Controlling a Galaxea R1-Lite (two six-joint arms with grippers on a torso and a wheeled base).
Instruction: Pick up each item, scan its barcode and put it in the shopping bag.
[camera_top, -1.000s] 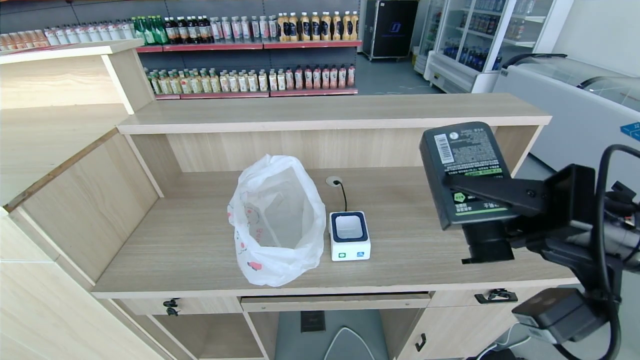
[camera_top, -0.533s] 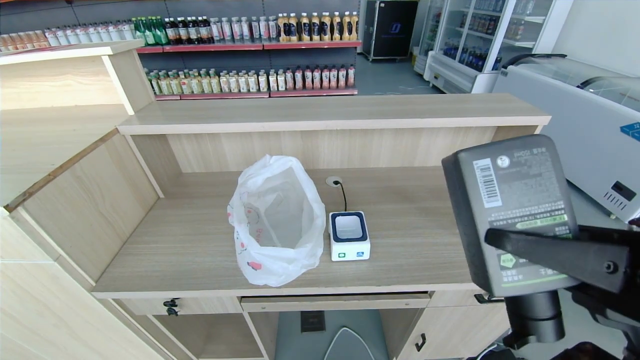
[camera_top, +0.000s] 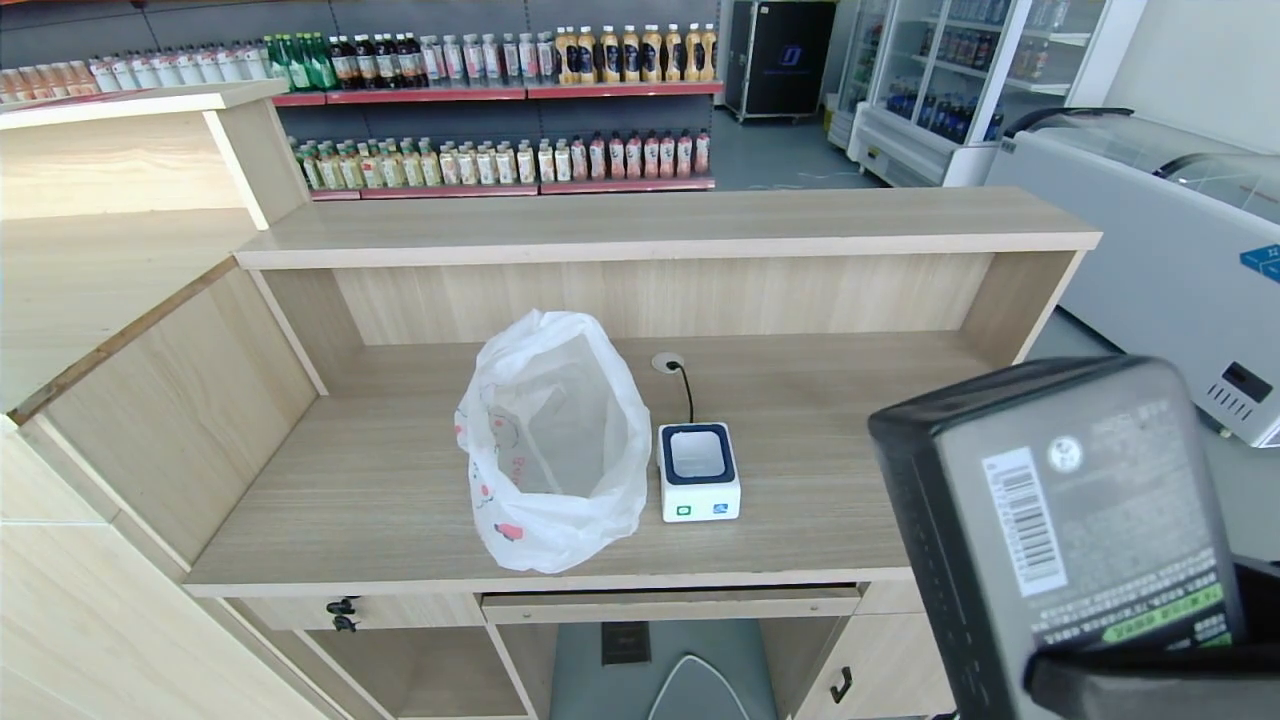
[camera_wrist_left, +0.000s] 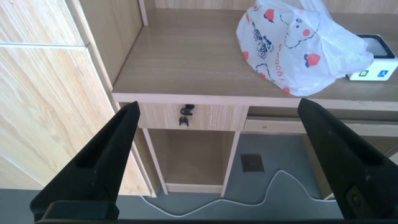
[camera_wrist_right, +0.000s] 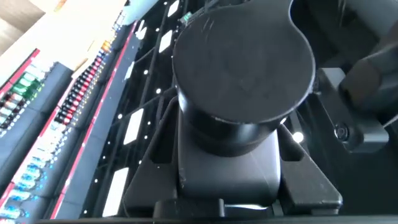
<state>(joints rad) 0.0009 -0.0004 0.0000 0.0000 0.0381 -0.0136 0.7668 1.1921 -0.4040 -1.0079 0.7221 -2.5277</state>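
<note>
A black flat bottle (camera_top: 1060, 530) with a white barcode label fills the lower right of the head view, close to the camera and off the counter's right front corner. My right gripper (camera_top: 1150, 685) is shut on it from the right; the right wrist view looks at its round black cap (camera_wrist_right: 242, 81) between the fingers (camera_wrist_right: 305, 180). The white shopping bag (camera_top: 555, 440) stands open in the middle of the counter, with the white scanner (camera_top: 699, 470) just to its right. My left gripper (camera_wrist_left: 217, 162) is open and holds nothing, above counter height in front of the counter's left end, the bag (camera_wrist_left: 298, 43) beyond it.
The wooden counter (camera_top: 820, 480) has a raised back ledge and a slanted left wall. A cable runs from the scanner to a hole at the back. Drawers with black handles (camera_wrist_left: 185, 115) sit under the front edge. Drink shelves and freezers stand behind.
My right gripper has carried the black bottle toward the head camera, so it looms larger at lower right. Bag and scanner have not moved.
</note>
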